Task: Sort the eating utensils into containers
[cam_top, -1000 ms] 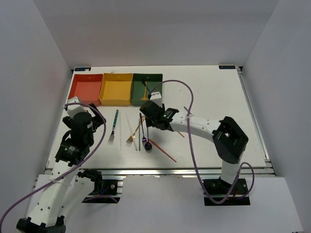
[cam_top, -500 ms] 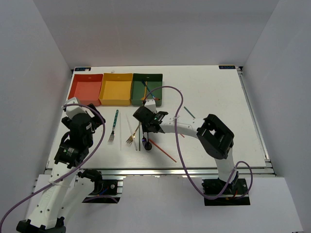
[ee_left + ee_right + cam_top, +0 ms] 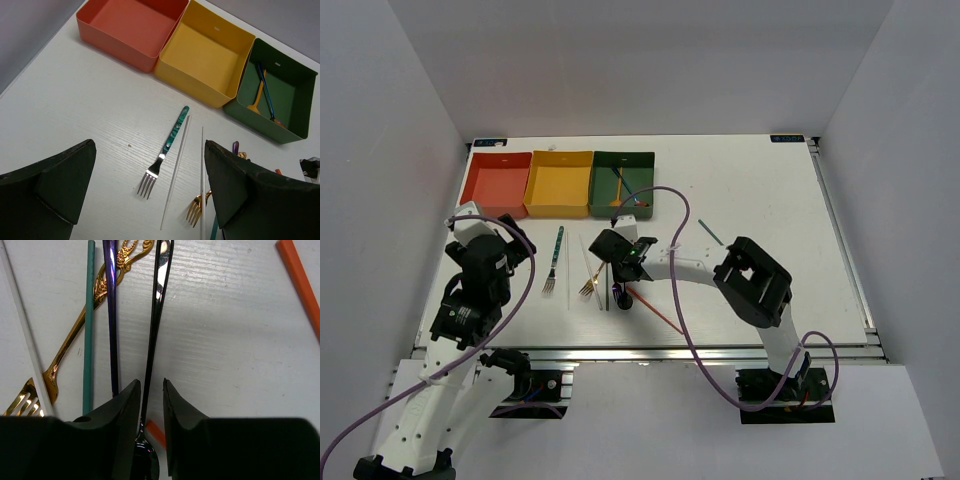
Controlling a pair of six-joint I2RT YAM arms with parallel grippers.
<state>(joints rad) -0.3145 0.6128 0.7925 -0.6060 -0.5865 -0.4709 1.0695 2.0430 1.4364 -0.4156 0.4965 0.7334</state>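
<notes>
Right wrist: right end effector [image 3: 151, 385] straddles slim black metal spoon [image 3: 159, 300], lower centre, unclamped.
Left end effector [image 3: 150, 144]: released.
Done: two utensils [image 3: 255, 104] in dark green square tray [image 3: 255, 125].
Remaining: others on white surface [image 3: 75, 110].

Light comes bright and even from overhead; the white table [image 3: 760, 200] carries only faint, soft-edged shadows. In my right wrist view a white glare streak runs along the black spoon [image 3: 156, 325] handle toward 12 o'clock, while my right fingers [image 3: 117, 435] at 6 o'clock are dark and blurred. My left fingers [image 3: 55, 185] look soft at 8 and 4 o'clock; mid-frame is sharp.
</notes>
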